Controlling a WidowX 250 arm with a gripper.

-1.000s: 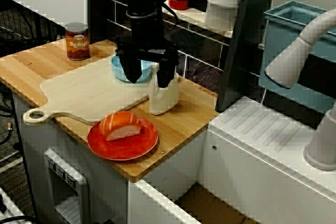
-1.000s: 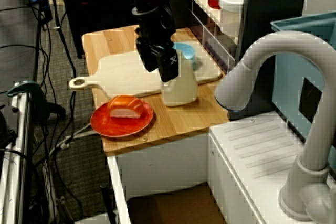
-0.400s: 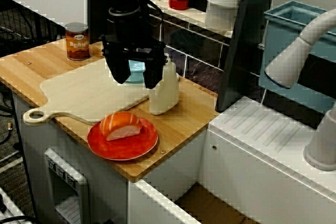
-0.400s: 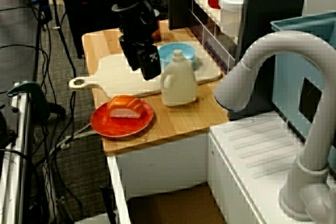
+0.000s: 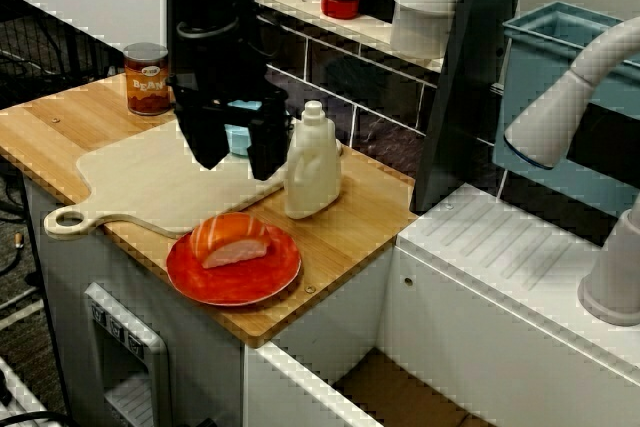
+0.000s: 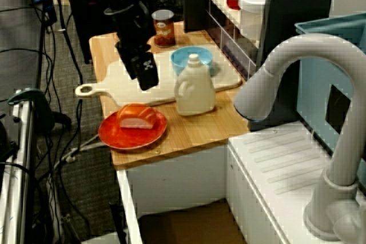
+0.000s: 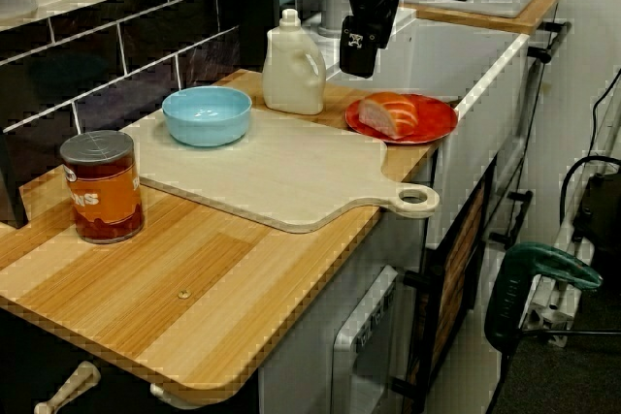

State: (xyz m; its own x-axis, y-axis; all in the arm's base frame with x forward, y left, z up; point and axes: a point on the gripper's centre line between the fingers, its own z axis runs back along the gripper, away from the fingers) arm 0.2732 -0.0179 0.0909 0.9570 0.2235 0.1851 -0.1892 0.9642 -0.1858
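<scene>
The end effector [image 5: 236, 157] is hanging over the board [image 5: 150, 182], raised clear of it, with its fingers spread apart and gripping nothing. The board is lying flat on the bench [image 5: 340, 227], its looped handle pointing toward the bench's front edge. In the front view the bowl [image 5: 240, 135] is showing through the gap between the fingers; the view along the bench is showing it sitting upright on the board's back corner, near the tiled wall. The jug [image 5: 313, 167] is standing upright just beside the board and the bowl, on the bare wood, and the end effector is not touching it. In front of the jug, near the bench's front edge, the plate [image 5: 255, 285] is carrying the sushi [image 5: 232, 237]; the plate is sitting just beside the board's long edge. The can [image 5: 147, 77] is standing upright at the far end of the bench, well apart from the end effector, on the side of the board away from the jug
</scene>
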